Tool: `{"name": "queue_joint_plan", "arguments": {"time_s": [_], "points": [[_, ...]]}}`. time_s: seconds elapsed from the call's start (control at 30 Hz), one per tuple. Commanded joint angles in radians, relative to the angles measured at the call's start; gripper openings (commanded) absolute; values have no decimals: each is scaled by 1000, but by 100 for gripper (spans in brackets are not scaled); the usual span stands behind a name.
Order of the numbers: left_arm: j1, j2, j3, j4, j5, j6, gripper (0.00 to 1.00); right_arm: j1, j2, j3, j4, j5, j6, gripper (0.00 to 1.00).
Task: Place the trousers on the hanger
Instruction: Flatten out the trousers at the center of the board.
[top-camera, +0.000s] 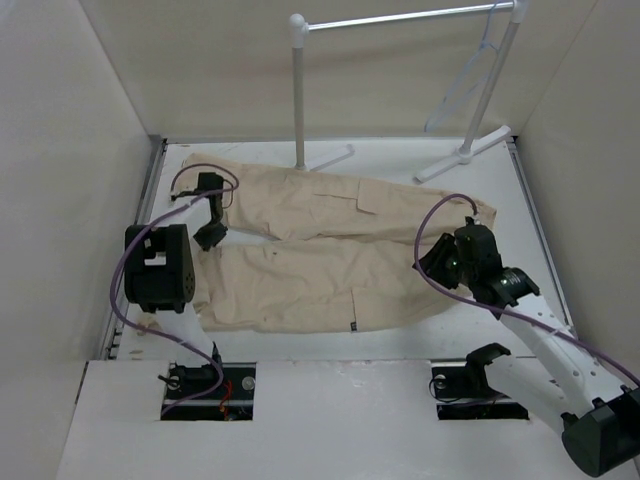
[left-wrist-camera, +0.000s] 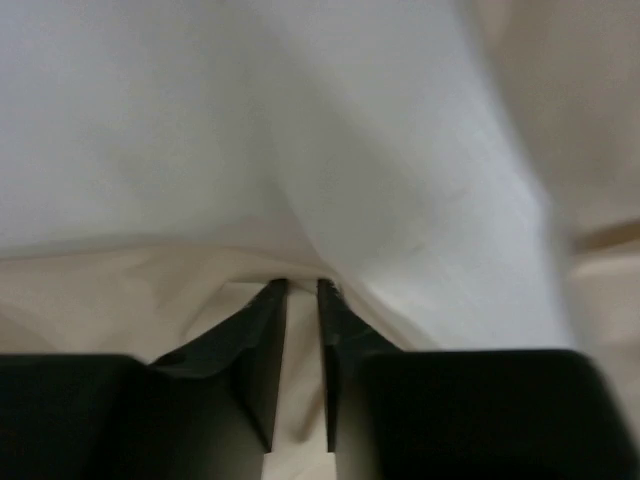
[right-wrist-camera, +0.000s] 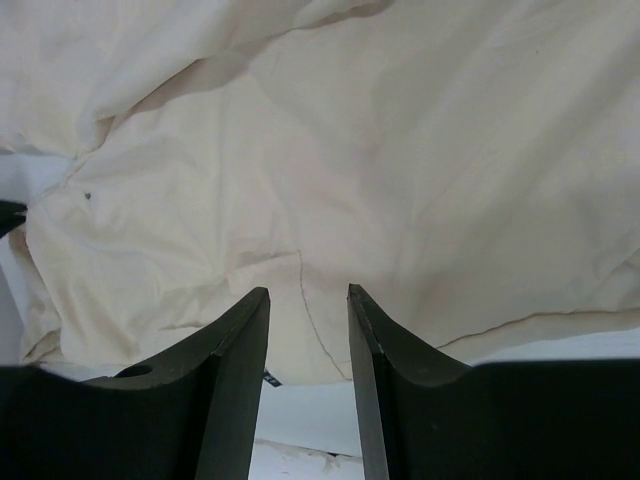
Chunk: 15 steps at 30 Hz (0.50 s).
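Note:
The beige trousers (top-camera: 330, 285) lie flat on the white table (top-camera: 400, 345), legs to the left, waist to the right. The pale hanger (top-camera: 466, 80) hangs by its hook from the rack bar at the back right, far from both grippers. My left gripper (top-camera: 210, 236) is at the leg ends; in the left wrist view it (left-wrist-camera: 302, 286) is nearly closed, with beige cloth (left-wrist-camera: 100, 290) bunched at its tips. My right gripper (top-camera: 432, 262) is at the waist end; in the right wrist view it (right-wrist-camera: 308, 292) is open well above the cloth (right-wrist-camera: 400, 150).
A white garment rack (top-camera: 298, 90) with a silver bar (top-camera: 400, 17) stands at the back, its feet (top-camera: 462, 155) on the table. Pale walls close in both sides and the back. Purple cables loop beside both arms.

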Motion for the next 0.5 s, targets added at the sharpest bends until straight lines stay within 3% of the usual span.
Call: {"name": "queue_joint_plan", "arguments": {"time_s": [0.0, 0.1, 0.17, 0.23, 0.4, 0.47], "points": [[-16, 21, 166, -17, -40, 68, 30, -2, -24, 22, 40, 16, 33, 44], [-21, -80, 160, -62, -53, 81, 52, 4, -24, 16, 43, 17, 39, 45], [-10, -232, 58, -54, -58, 82, 55, 10, -22, 10, 47, 17, 40, 45], [16, -365, -42, -58, -43, 75, 52, 16, -19, 8, 54, 14, 34, 45], [82, -643, -281, -175, 9, 62, 30, 22, -14, 16, 61, 0, -4, 45], [105, -700, -351, -190, 9, 61, 30, 27, -17, 18, 61, -6, -16, 45]]}}
